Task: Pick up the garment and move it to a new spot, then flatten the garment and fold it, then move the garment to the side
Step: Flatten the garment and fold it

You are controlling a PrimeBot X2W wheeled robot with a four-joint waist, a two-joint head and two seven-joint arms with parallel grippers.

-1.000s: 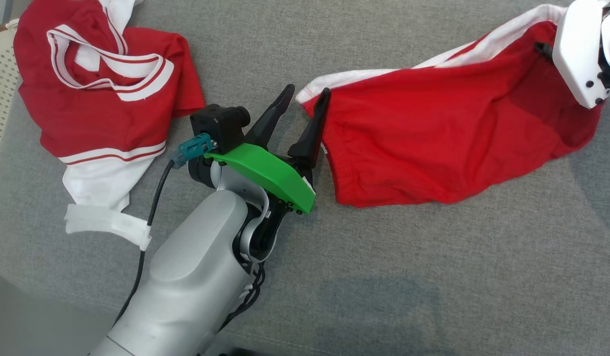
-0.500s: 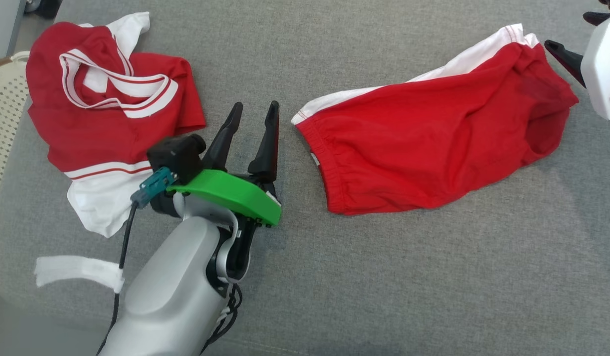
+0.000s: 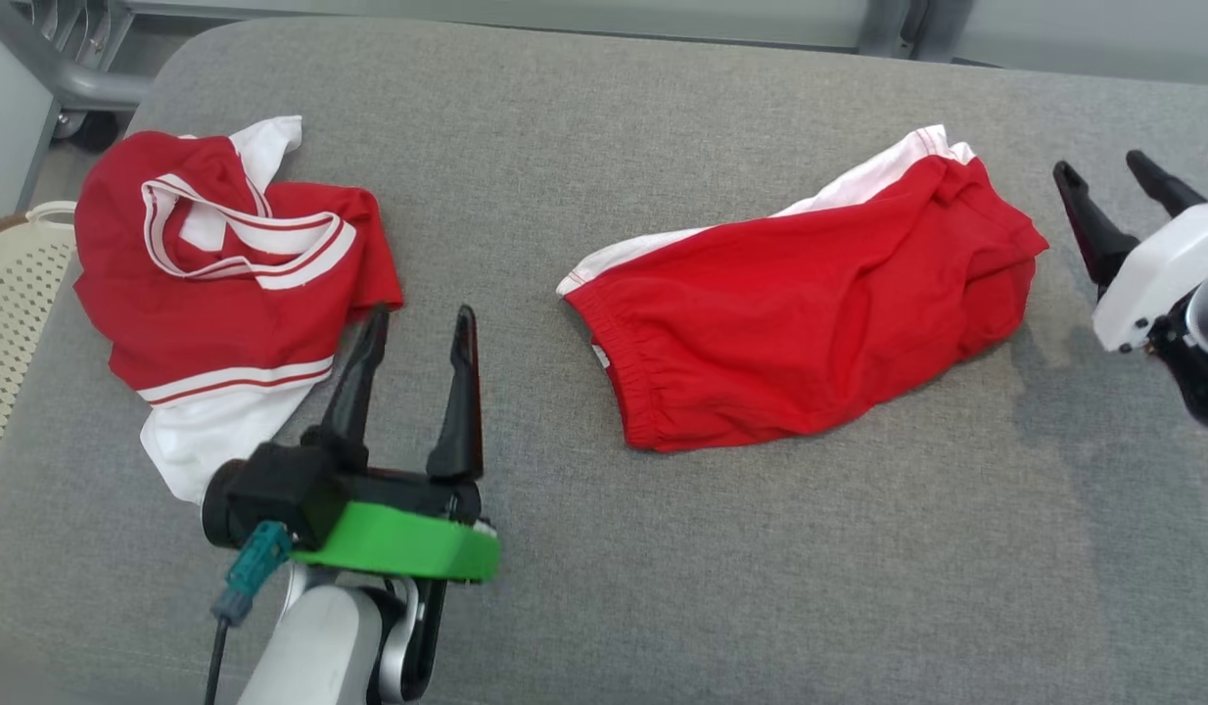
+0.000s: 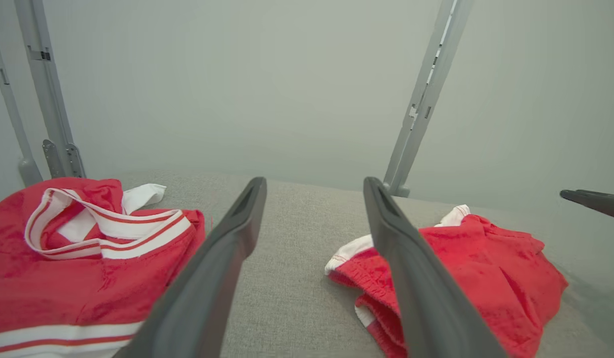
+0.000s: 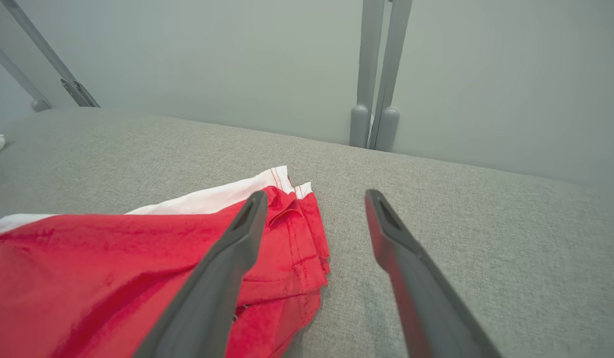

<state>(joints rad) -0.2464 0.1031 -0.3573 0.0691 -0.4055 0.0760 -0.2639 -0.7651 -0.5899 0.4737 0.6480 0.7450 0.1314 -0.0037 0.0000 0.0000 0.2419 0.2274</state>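
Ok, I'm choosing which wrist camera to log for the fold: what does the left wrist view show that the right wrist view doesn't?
Left wrist view: the striped neckline of the red and white shirt, the elastic waistband of the red shorts, and a fingertip of the right gripper at the edge. Right wrist view: the stitched hem at the shorts' other end. Both: the shorts on the grey cushion, and open, empty fingers, the left gripper's in one, the right's in the other.

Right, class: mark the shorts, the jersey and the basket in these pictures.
shorts [image 3: 790, 323], head view, middle of the red front.
jersey [image 3: 203, 323], head view, red body below the striped collar.
basket [image 3: 12, 323], head view, pale perforated wall at the left edge.
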